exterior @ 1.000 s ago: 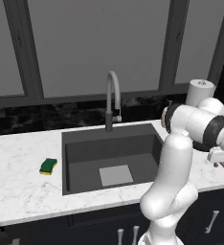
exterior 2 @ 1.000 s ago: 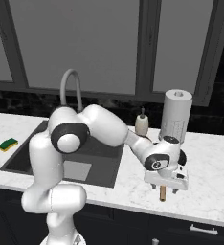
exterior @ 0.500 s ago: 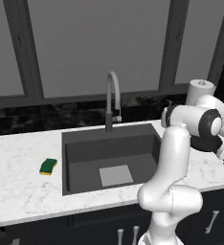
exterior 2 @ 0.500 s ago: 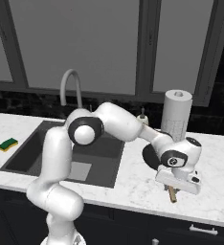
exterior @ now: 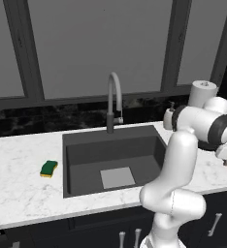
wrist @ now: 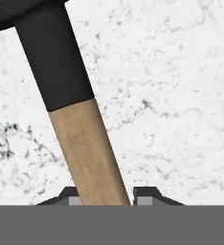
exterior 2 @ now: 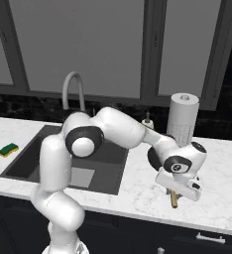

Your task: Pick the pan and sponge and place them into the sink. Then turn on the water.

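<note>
My gripper [wrist: 104, 196] is shut on the light-brown wooden handle [wrist: 87, 153] of the black pan [wrist: 54, 57], low over the white marble counter to the right of the sink [exterior 2: 33, 158]. From the right base view the gripper [exterior 2: 180, 191] points down, the handle tip [exterior 2: 174, 200] pokes out below it and the pan's dark body [exterior 2: 154, 158] shows behind the hand. The green and yellow sponge [exterior: 49, 168] lies on the counter left of the sink [exterior: 110, 150]. The water is out of view at the grey gooseneck faucet [exterior: 114, 97].
A white paper towel roll [exterior 2: 182, 119] and a small soap bottle [exterior 2: 147, 121] stand against the back wall behind the pan. The counter's front edge runs just in front of the gripper. My own arm stretches across the sink's right side.
The gripper was open a second ago and has shut on the pan handle. The arm swung a little further right along the counter.
</note>
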Motion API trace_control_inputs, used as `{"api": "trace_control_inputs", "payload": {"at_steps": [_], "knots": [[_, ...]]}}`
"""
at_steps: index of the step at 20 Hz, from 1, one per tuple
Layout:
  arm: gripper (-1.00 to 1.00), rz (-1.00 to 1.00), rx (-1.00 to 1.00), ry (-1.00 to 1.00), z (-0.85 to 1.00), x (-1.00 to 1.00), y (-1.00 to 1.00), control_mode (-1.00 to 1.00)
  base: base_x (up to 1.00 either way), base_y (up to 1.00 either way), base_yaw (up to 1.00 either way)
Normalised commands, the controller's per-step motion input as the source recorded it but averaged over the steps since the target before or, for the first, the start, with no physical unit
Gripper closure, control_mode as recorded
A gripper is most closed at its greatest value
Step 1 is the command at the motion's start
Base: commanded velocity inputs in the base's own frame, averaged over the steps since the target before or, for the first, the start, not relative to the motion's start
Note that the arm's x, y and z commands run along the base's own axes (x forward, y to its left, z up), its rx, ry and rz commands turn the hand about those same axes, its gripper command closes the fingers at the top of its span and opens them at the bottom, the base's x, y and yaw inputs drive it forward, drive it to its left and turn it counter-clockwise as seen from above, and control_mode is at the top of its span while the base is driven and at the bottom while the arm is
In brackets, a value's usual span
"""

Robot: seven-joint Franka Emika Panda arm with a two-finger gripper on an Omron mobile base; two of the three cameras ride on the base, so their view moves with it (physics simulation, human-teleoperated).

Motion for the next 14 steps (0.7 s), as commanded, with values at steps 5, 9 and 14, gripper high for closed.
{"api": "trace_control_inputs", "payload": {"at_steps": [5, 9, 14], "knots": [[1.0, -0.04, -0.03, -0.47, 0.41, -0.23, 0.82, -1.0, 0.0, 0.0, 0.0], [1.0, 0.0, -0.03, -0.52, 0.76, -0.41, 0.54, -1.0, 0.0, 0.0, 0.0], [1.0, 0.0, -0.06, -0.2, 1.0, -0.66, 0.19, -1.0, 0.0, 0.0, 0.0]]}}
